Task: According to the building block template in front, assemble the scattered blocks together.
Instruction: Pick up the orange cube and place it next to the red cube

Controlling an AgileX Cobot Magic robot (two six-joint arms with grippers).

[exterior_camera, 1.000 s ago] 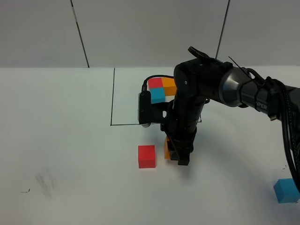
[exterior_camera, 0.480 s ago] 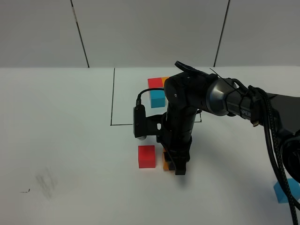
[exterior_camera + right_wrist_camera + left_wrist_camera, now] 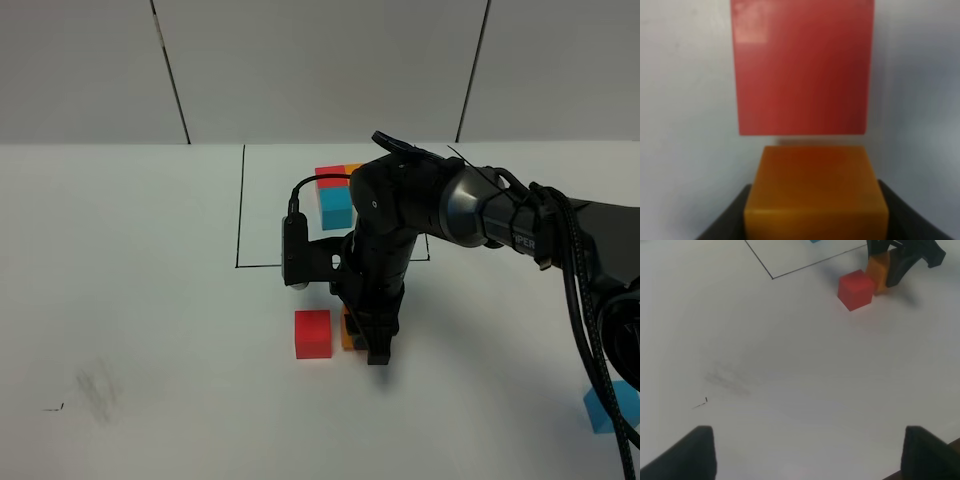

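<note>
Even, diffuse light keeps the white counter (image 3: 150, 320) bright, without glare. A soft shadow lies just beside the right fingers (image 3: 378, 348). Seen from the right wrist, the orange cube (image 3: 815, 192) between them and the red cube (image 3: 802, 67) just beyond are blurred. The left fingers (image 3: 700, 452) show as dark, unfocused shapes.

Orange cube (image 3: 348, 333) largely hidden
</note>
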